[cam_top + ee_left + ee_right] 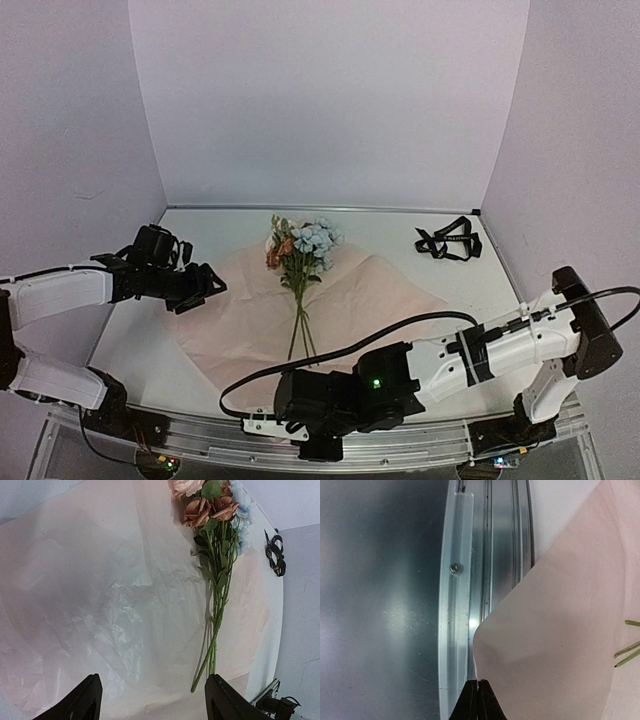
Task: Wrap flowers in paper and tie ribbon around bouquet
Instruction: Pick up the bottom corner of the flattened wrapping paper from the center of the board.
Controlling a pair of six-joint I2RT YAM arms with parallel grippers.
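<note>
Pink paper (250, 320) lies spread across the white surface (460, 290), its near corner overhanging the metal rail (455, 605). The flowers (303, 265) rest along its middle, heads toward the far wall. The black ribbon (447, 241) sits bunched at far right, off the paper. The left fingers (87, 700) hang wide open and empty above the sheet's left side; the right fingers (470, 702) pinch its near edge, fully closed.

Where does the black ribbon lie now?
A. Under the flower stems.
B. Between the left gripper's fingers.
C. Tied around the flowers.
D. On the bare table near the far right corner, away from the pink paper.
D: the ribbon lies loosely bunched on the table near its far right corner, apart from the paper and the flowers.
</note>
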